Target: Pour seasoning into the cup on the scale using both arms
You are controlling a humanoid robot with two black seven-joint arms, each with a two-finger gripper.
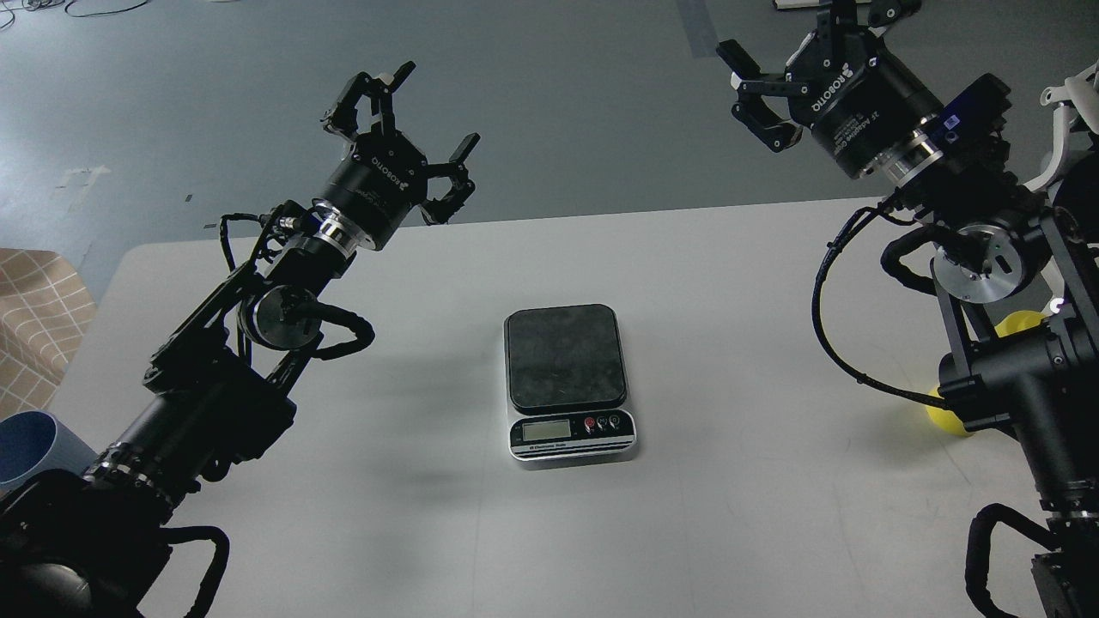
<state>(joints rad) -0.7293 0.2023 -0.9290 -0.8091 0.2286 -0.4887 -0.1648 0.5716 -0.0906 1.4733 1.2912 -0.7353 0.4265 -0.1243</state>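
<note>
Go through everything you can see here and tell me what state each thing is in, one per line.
scale: platform bare, flat on the table
cup: at the left edge, partly hidden behind the left arm
seasoning: largely hidden behind the right arm
left gripper: open, holding nothing
right gripper: open, holding nothing
table: white

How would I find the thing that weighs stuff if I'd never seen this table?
Look at the big white table between the two black arms. Right in its middle sits the scale, a small silver box with a black rounded-square platform on top and nothing on it. Unlike anything else there, its front edge has a grey display and tiny buttons, one red.
</note>
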